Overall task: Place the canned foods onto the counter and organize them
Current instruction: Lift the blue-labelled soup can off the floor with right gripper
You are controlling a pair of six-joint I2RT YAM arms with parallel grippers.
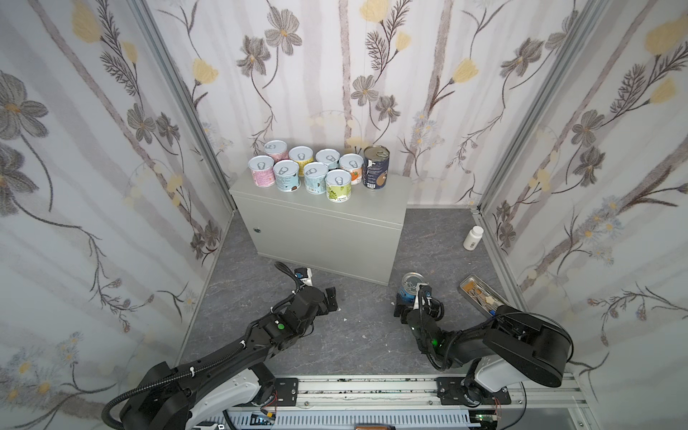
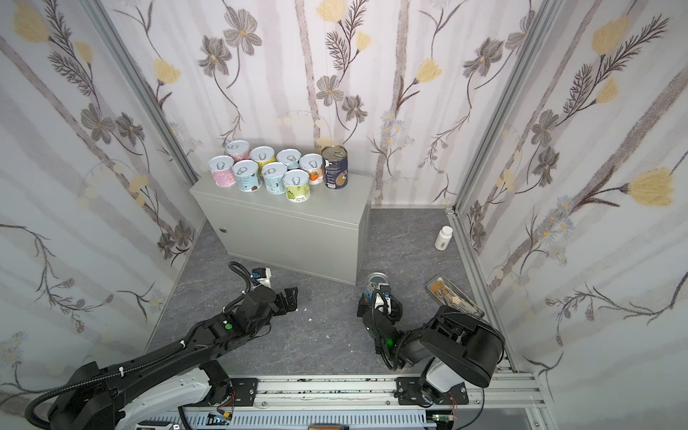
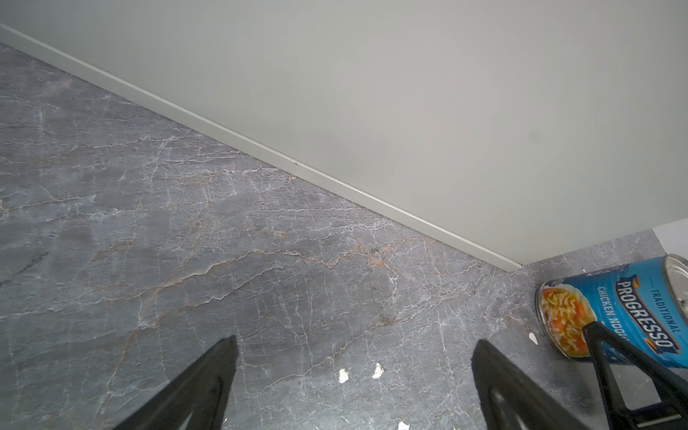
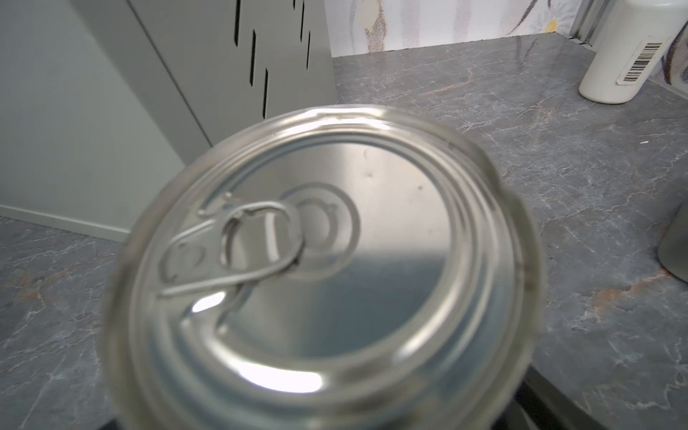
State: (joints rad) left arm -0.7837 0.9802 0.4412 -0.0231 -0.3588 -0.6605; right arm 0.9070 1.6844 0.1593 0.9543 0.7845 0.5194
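Right gripper [image 1: 410, 296]: jaws spread wide, straddling upright blue can [image 1: 412, 281] on floor [image 1: 357, 335]; clamping contact not discernible. Stance suits side grasp for lift. Counter [image 1: 320, 231] ahead of gripper, nine cans [image 1: 316, 175] already grouped on top. Left gripper [image 1: 330, 299]: spread, empty, held aside, away from can.

Short cans [image 1: 315, 178] cluster on the counter [image 1: 320, 231], toward its left, a tall can [image 1: 376, 167] just right of them. Another can [image 1: 411, 281] stands on the floor [image 1: 353, 335] near its right corner, a tin [image 1: 480, 294] to the right and a bottle [image 1: 473, 238] farther back.
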